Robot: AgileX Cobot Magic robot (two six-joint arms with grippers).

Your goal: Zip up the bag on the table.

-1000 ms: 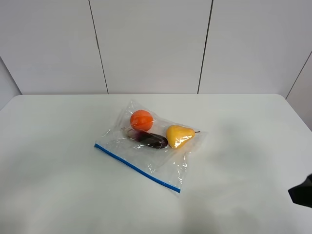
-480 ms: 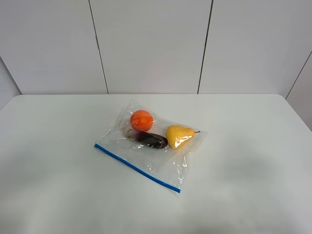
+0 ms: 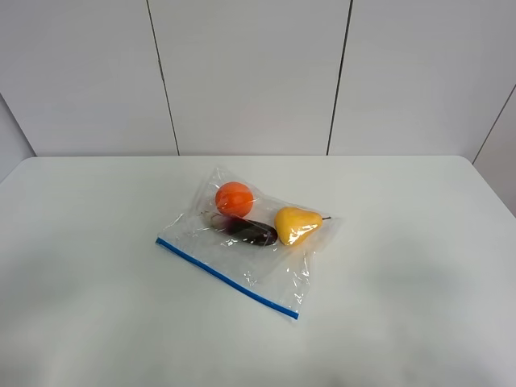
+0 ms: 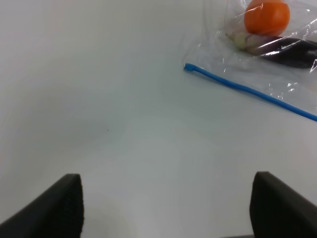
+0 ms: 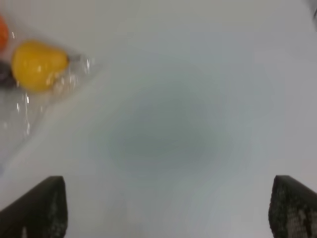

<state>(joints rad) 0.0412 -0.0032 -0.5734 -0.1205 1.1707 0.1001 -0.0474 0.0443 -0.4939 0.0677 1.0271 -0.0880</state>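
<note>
Bag [image 3: 246,242] lies flat near the middle of the table [image 3: 419,266], blue zipper strip [image 3: 226,276] along its near edge, running diagonally. Inside: orange [image 3: 234,198] at the far side, eggplant [image 3: 251,232] just beside it, pear [image 3: 295,224] to the right, touching or nearly touching the eggplant. No arm in the high view.

Left gripper [image 4: 166,208]: fingers [image 4: 57,208] spread wide over bare table, holding nothing, well apart from the strip end [image 4: 188,67].

Right gripper [image 5: 168,208]: fingers [image 5: 42,208] also wide apart and empty, over bare table; pear [image 5: 37,64] and bag corner off to one side. That view is blurry, so bag detail is hard to read.
</note>
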